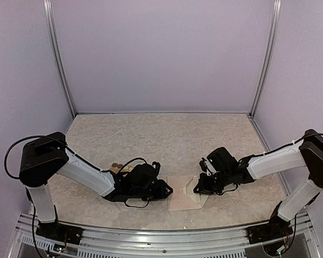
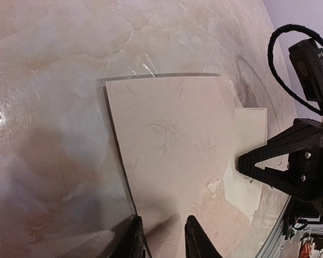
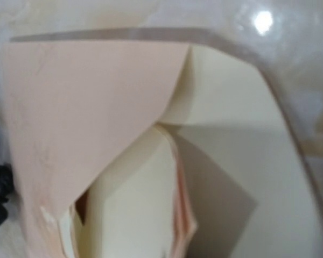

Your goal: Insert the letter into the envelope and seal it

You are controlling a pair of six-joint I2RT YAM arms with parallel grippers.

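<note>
The pinkish-beige envelope (image 1: 178, 201) lies flat near the table's front edge. In the left wrist view the envelope (image 2: 172, 145) fills the middle. My left gripper (image 2: 162, 241) is open, its fingertips (image 2: 196, 239) resting apart at the envelope's left edge. A cream sheet, the letter (image 2: 252, 140), sticks out of the envelope's right side. My right gripper (image 1: 197, 188) is at that side, its fingers meeting in a point on the cream sheet. The right wrist view shows pink paper and the cream sheet (image 3: 242, 134) close up, with tabletop and my left gripper's tip at the edges; its own fingers are hidden.
A sheet of round brown and gold stickers (image 1: 117, 167) lies behind the left arm. Metal frame posts and lilac walls close the back and sides. A metal rail (image 1: 161, 243) runs along the front edge.
</note>
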